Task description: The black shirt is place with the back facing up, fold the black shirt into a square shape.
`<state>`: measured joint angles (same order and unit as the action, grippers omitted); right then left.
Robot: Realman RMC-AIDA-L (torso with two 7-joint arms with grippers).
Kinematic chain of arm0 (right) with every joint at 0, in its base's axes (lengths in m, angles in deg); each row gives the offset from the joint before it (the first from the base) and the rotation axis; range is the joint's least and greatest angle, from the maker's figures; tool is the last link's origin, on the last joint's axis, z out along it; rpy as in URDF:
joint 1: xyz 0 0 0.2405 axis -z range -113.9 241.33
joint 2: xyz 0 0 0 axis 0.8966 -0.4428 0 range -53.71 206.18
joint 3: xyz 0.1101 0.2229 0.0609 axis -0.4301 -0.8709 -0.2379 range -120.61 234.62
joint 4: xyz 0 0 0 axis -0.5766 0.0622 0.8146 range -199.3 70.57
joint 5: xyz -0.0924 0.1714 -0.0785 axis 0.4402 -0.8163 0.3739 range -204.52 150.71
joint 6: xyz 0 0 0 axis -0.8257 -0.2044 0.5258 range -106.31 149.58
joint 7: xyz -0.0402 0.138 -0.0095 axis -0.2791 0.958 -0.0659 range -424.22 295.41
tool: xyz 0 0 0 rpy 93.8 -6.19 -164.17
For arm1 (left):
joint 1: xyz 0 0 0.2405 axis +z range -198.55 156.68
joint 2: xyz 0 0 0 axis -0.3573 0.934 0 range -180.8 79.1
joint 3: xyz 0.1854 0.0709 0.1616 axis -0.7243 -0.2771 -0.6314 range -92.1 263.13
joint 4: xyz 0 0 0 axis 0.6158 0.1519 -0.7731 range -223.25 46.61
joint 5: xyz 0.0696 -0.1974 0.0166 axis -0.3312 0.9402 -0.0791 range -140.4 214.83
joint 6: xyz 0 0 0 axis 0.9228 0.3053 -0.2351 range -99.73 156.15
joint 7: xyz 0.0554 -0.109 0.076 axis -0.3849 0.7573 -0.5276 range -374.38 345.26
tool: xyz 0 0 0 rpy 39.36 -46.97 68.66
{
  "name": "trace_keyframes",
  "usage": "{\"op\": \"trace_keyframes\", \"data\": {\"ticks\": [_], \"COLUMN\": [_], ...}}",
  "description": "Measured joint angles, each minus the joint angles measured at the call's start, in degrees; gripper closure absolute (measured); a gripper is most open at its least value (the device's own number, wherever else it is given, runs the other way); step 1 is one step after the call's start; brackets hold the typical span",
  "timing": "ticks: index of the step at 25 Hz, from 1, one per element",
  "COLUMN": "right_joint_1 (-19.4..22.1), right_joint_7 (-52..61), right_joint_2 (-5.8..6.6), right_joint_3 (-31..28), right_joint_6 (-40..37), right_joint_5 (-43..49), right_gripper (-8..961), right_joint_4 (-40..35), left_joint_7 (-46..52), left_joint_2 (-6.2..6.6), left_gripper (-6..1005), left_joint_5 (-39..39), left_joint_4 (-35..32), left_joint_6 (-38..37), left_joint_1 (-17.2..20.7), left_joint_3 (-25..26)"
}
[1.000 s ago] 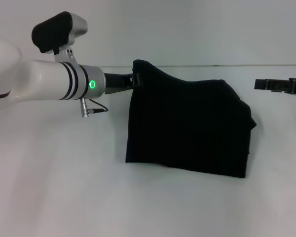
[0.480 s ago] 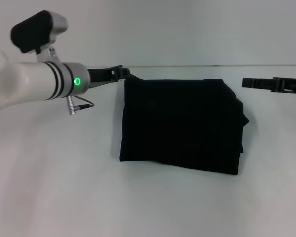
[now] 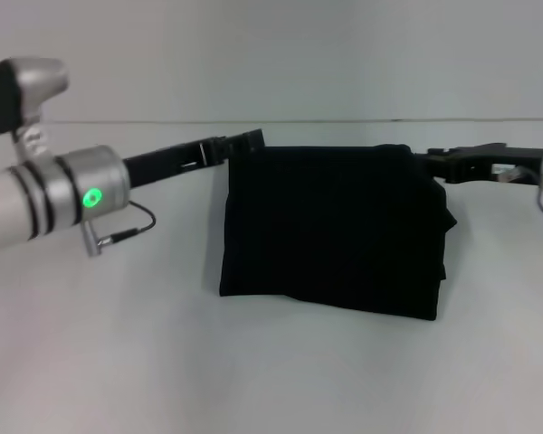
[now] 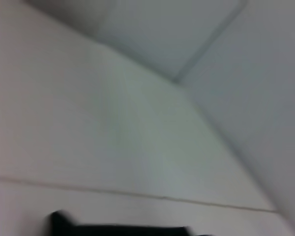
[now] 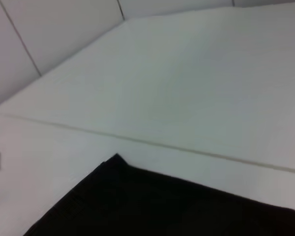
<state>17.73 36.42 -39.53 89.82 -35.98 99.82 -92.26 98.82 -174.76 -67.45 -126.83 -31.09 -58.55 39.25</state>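
Note:
The black shirt [image 3: 330, 226] lies flat on the white table, folded into a rough square. Its far edge also fills the lower part of the right wrist view [image 5: 162, 206]. My left gripper [image 3: 246, 140] reaches in from the left and ends at the shirt's far left corner; whether it touches the cloth is unclear. My right gripper [image 3: 437, 163] comes in from the right and ends at the shirt's far right corner. In the left wrist view only a blurred black strip [image 4: 118, 230] shows.
The white table [image 3: 118, 344] spreads around the shirt on all sides. A seam runs across it just behind the shirt. A thin cable [image 3: 131, 226] hangs from my left wrist.
The shirt's far left corner, lifted a second ago, now lies flat. My left wrist has risen. My right gripper has moved in from the right to the shirt's corner.

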Motion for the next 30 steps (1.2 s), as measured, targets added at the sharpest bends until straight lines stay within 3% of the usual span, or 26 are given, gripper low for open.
{"op": "trace_keyframes", "data": {"ticks": [1,5,9,16,22,30], "right_joint_1": [-0.35,-1.84,-3.13,-4.99,-5.96,-6.26], "right_joint_7": [-0.35,-0.90,-0.64,-0.12,-0.13,-0.49], "right_joint_2": [-0.15,-1.08,-1.91,-2.71,-3.32,-3.63], "right_joint_3": [0.42,3.29,6.72,9.55,12.64,13.64], "right_joint_6": [0.69,5.12,9.77,17.28,25.42,28.37], "right_joint_5": [-0.01,-0.02,0.01,0.37,0.40,0.08], "right_gripper": [542,706,841,954,953,953], "right_joint_4": [0.51,2.17,3.42,6.56,9.69,9.71], "left_joint_7": [-5.27,-17.61,-27.71,-32.12,-31.93,-31.99], "left_joint_2": [0.00,0.33,0.44,0.14,0.23,0.34], "left_gripper": [279,272,267,267,268,268], "left_joint_5": [2.18,4.20,2.85,1.47,1.48,0.95], "left_joint_4": [0.85,4.27,5.26,6.14,6.34,6.34], "left_joint_6": [-4.47,-14.97,-22.21,-25.26,-25.17,-24.60], "left_joint_1": [0.69,1.69,2.12,2.22,2.31,2.37], "left_joint_3": [2.11,8.09,8.57,8.66,8.92,9.09]}}
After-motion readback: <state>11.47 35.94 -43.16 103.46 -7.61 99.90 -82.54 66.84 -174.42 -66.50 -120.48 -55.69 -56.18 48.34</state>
